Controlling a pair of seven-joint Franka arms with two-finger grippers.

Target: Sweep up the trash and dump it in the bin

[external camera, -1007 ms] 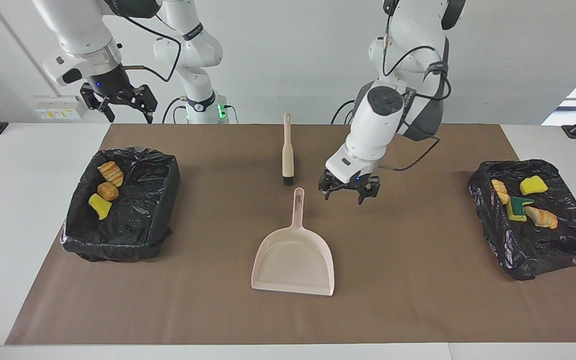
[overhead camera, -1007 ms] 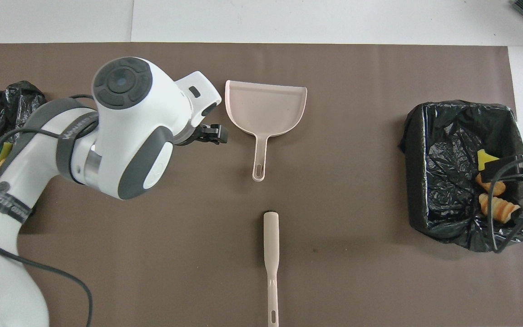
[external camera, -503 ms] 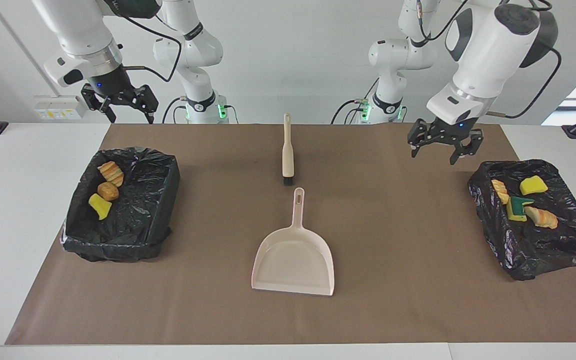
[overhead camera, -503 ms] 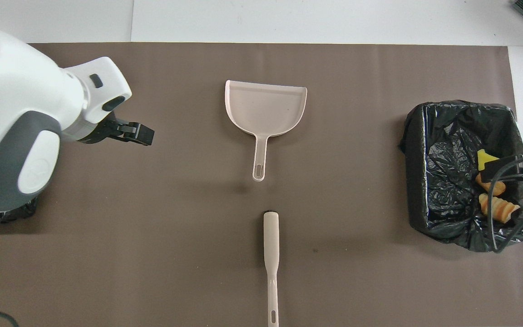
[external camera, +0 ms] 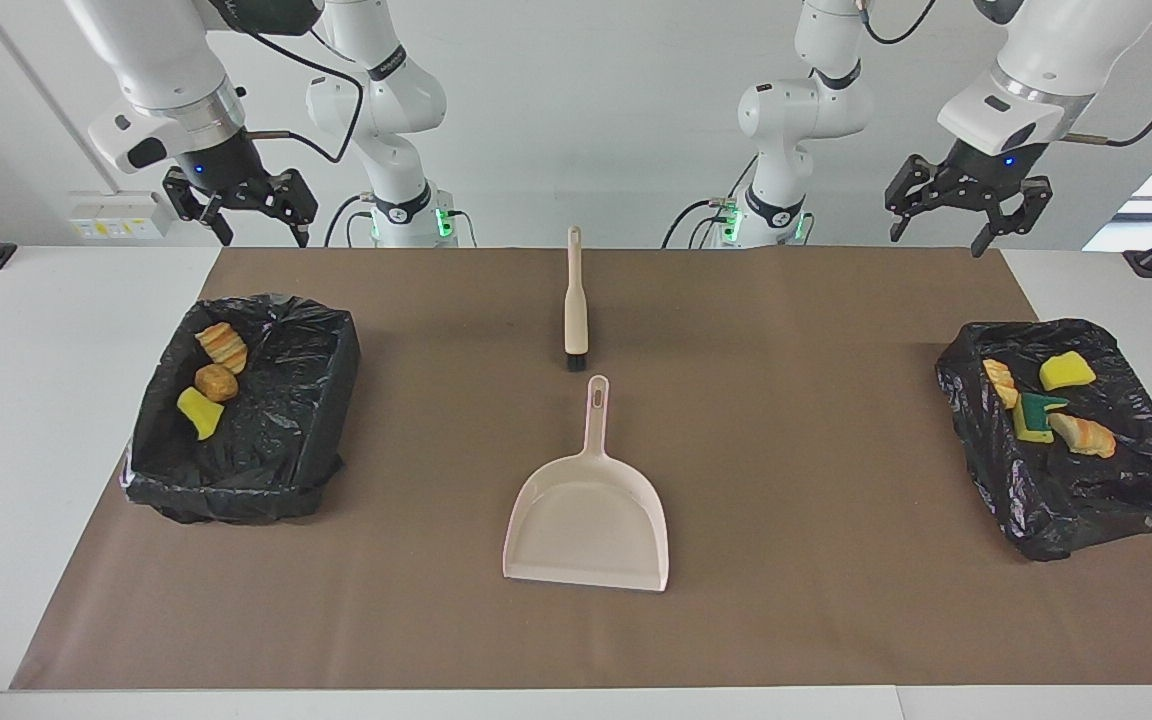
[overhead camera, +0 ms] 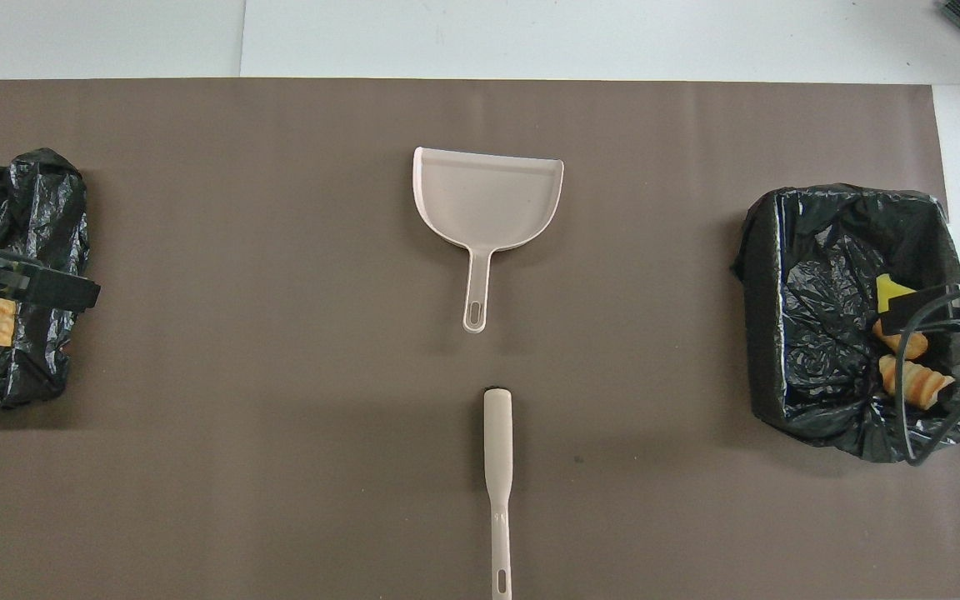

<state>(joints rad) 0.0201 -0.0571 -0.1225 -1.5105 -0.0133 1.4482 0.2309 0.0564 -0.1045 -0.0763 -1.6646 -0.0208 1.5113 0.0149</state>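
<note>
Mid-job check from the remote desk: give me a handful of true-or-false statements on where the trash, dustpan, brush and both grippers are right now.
1. The dustpan is empty. True.
2. Some trash lies on the brown mat. False: every piece shown sits in a bin.
3. The bin at the left arm's end holds four pieces of trash, one a green-backed sponge. True.
4. The right gripper holds the brush. False: it hangs open and empty near the bin at the right arm's end; the brush lies on the mat.
5. The brush lies nearer the robots than the dustpan. True.
6. The left gripper is shut. False: it is open, raised and empty.
</note>
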